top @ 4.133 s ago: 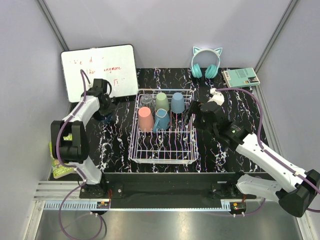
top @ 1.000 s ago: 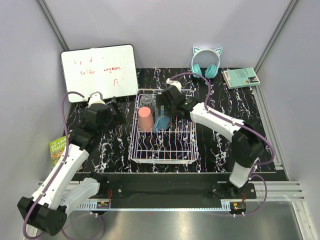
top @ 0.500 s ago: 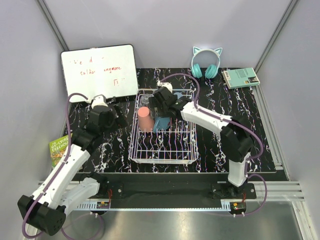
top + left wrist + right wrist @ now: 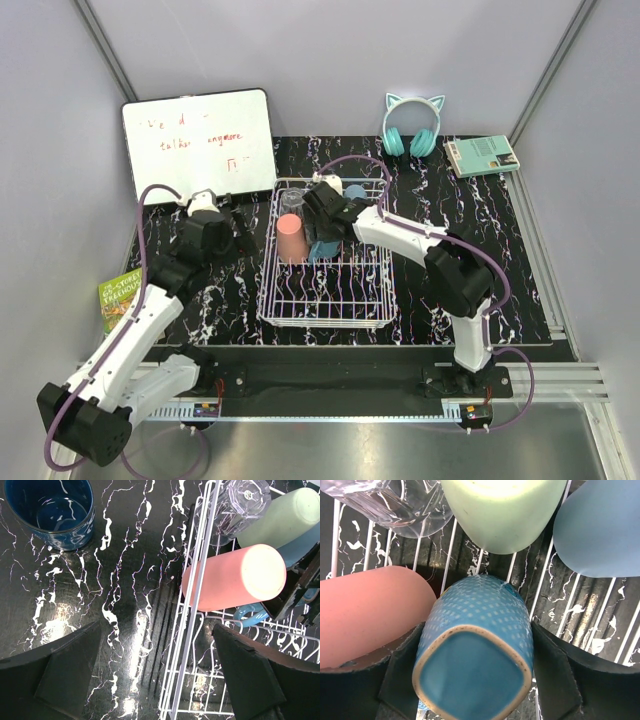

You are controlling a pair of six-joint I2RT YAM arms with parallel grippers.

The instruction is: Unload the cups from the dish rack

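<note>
**Top view.** The dish rack (image 4: 325,318) sat mid-worktop (image 4: 450,290). My right gripper (image 4: 322,234) was down in the rack's far half, over the teal mug (image 4: 316,252). From that mug the salmon tumbler (image 4: 290,238) lay just at 9 o'clock, the clear glass (image 4: 292,202) at 11 and the light-blue tumbler (image 4: 356,191) at 1. My left gripper (image 4: 238,233) hung over the worktop just outside the rack's 9 o'clock wall. Around the rack I noted a whiteboard (image 4: 200,138) at 10 o'clock, headphones (image 4: 412,128) at 1, a book (image 4: 482,154) at 2 and a booklet (image 4: 118,298) at 8.

**Left wrist view.** My left gripper's jaws stood wide apart with nothing between them and bare worktop below. The navy mug (image 4: 50,510) stood upright on the worktop at 10 o'clock, outside the rack. Inside the rack wall, from 1 to 2 o'clock, stood the glass, the sage-green tumbler (image 4: 280,515) and the salmon tumbler, all upside down.

**Right wrist view.** My right gripper's jaws straddled the teal mug, one finger at 8 o'clock and the other at 4. The pads were at or just off its sides, and I could not tell whether they clamped it. The salmon tumbler stood at 9 o'clock, the glass at 11, the sage-green tumbler at 12 and the light-blue one at 2, all on the rack wires.
</note>
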